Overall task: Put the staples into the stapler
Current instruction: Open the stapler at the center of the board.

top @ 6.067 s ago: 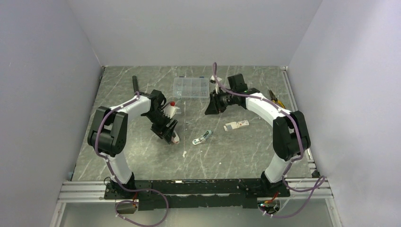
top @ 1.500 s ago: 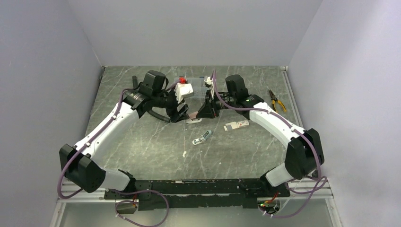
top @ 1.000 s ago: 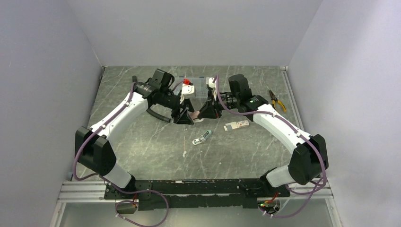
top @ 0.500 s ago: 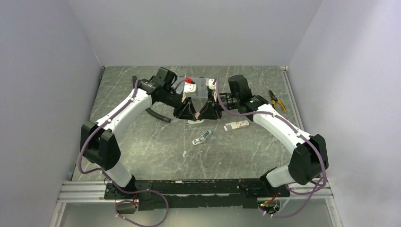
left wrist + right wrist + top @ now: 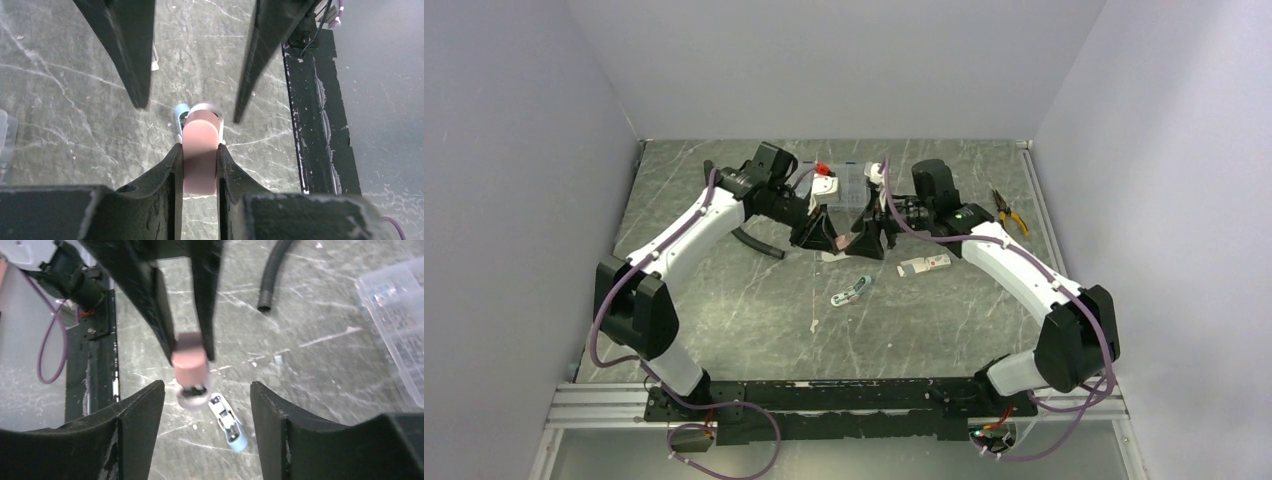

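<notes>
1. The pink stapler (image 5: 200,165) is seen as a short rose-coloured body with a rounded end, a dark middle and a whitish tip turned toward the table (image 5: 724,330).
2. It is clamped by its flat sides between the fingers of the left gripper (image 5: 817,238), over the middle of the table; its tip is clear of the surface.
3. The right gripper (image 5: 869,240) is set facing it, jaws spread wide, nothing grasped.
4. The staples (image 5: 278,359) are made out only in the right wrist view, as a tiny pale-grey strip lying flat between the black hose (image 5: 272,275) and the clear organiser box (image 5: 395,315).
5. The dark middle is hidden in the left wrist view, where only the pink back is shown.
6. A blue stapler (image 5: 231,427) is laid on the table just beside the held one.
7. The pliers (image 5: 1009,212) are shown by the top view alone.
</notes>
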### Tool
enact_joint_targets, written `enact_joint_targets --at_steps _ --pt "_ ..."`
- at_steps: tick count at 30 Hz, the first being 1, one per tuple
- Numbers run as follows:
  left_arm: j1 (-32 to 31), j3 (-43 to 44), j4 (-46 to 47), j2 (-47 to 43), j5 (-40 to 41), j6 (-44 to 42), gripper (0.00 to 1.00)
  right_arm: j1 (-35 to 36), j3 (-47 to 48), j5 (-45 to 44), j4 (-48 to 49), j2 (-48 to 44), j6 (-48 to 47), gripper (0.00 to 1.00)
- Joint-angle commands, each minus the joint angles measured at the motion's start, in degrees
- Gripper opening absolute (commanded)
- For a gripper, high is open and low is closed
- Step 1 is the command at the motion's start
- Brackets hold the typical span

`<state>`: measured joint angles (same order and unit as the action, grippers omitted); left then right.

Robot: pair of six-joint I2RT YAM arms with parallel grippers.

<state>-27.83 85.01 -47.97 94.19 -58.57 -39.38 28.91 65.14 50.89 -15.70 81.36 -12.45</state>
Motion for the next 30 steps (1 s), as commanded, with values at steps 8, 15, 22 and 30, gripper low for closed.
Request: enact_joint_targets --at_steps 8,15,22,30 --pt "0.6 -8.3 17.6 -10.7 5.0 10.2 0.03 -6.5 -5.4 5.6 15.4 1.2 21.3 0.69" --pt "0.6 -8.7 19.9 -9.9 8.0 12.3 0.03 -7.5 -5.7 13.5 24.0 6.2 30.3 0.65" --pt "0.2 -8.7 20.4 -9.1 9.4 11.9 0.03 -7.5 -6.5 15.8 27.4 7.7 33.6 0.63" --pt "-2.0 -9.2 20.1 -9.0 12.6 10.4 0.03 -7.5 -5.3 17.0 29.4 10.4 36.9 0.46"
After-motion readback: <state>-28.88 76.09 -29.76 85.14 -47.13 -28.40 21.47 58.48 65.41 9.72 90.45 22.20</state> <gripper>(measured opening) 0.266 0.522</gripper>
